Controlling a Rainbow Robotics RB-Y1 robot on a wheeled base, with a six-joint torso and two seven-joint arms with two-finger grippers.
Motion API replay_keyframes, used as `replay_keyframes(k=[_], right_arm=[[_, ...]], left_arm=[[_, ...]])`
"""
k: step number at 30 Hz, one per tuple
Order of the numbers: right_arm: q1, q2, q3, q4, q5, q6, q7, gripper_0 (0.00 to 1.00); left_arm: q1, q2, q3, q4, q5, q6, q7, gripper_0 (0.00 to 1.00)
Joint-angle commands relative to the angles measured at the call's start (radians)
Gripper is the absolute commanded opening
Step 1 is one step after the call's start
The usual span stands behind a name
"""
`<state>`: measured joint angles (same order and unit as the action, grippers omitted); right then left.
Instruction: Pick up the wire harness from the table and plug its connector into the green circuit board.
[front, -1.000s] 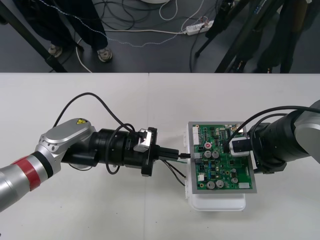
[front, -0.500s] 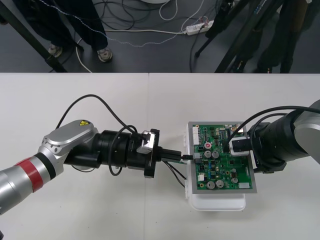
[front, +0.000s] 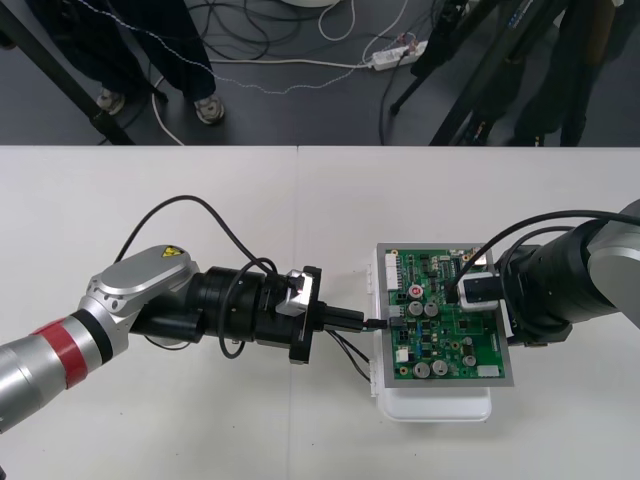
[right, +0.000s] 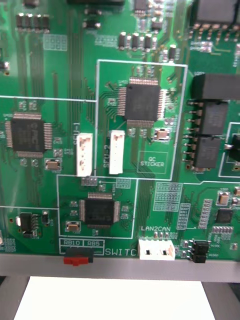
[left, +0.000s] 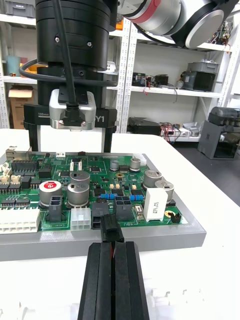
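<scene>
The green circuit board (front: 440, 325) lies on its white base (front: 440, 405) at the table's right of centre. My left gripper (front: 360, 322) reaches in level from the left, shut on the harness's small black plug (left: 111, 232). The plug's tip meets a black socket (left: 102, 209) on the board's near left edge; I cannot tell whether it is seated. Red wire runs back between the fingers (left: 135, 280), and loose black wires (front: 350, 350) hang under the gripper. My right gripper (left: 70, 150) stands over the board's far side, open, its fingers wide apart with nothing between them.
The right wrist view looks straight down on the board's chips and white connectors (right: 116, 151). A black cable (front: 190, 215) loops above the left arm. Bare table (front: 200, 430) lies in front of the left arm and behind the board.
My left gripper has slid a little to the right with the plug, closing the gap to the board's left edge. The right arm has not moved.
</scene>
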<state>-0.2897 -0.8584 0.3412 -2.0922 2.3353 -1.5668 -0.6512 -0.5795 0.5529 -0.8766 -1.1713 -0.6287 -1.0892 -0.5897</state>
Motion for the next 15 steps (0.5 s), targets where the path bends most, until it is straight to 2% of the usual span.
replay_keyframes(k=[1,15], right_arm=[[-0.028,0.006,0.018,-0.009,0.001,-0.004,-0.059,1.0],[-0.026,0.001,0.019,-0.011,-0.011,-0.004,-0.084,1.0]], left_arm=[[0.01,-0.024,-0.018,-0.031,-0.002,0.035,0.056,0.0],[0.01,-0.03,-0.019,-0.031,-0.003,0.054,0.051,0.0]])
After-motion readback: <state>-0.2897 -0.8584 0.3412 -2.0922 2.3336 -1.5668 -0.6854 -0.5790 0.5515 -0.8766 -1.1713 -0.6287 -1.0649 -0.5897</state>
